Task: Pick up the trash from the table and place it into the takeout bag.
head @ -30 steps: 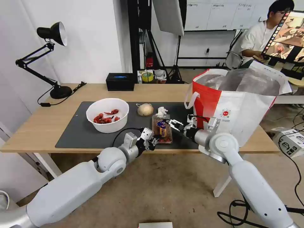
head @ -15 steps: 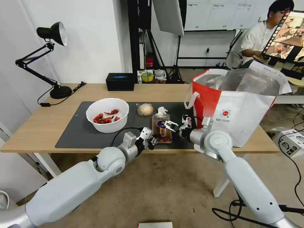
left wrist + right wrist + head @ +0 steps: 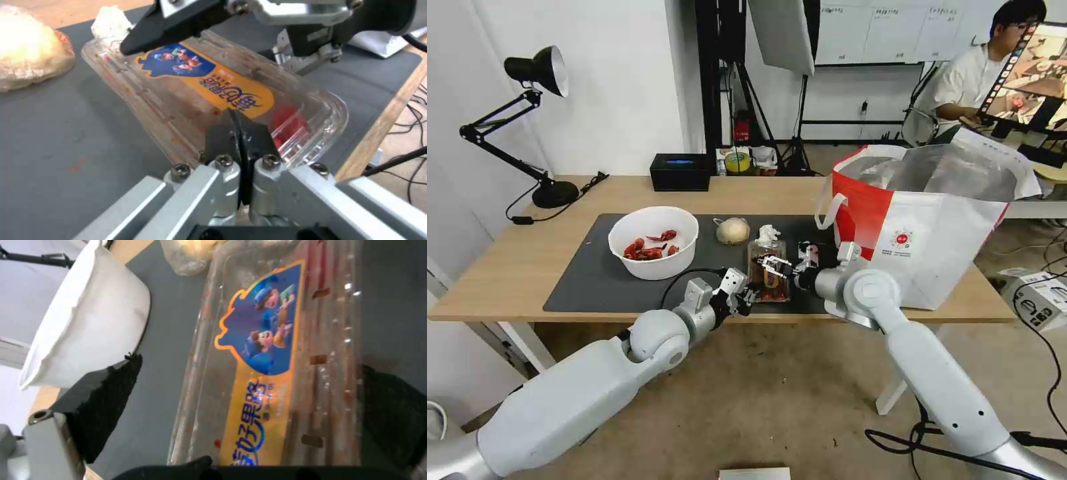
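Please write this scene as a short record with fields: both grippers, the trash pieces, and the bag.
left gripper: fingers together at the clear tray's near end; a pinch cannot be confirmed
right gripper: open, straddling the tray from the bag side
bowl, lump, tissue: on the mat, untouched
takeout bag: upright at the table's right end, mouth open
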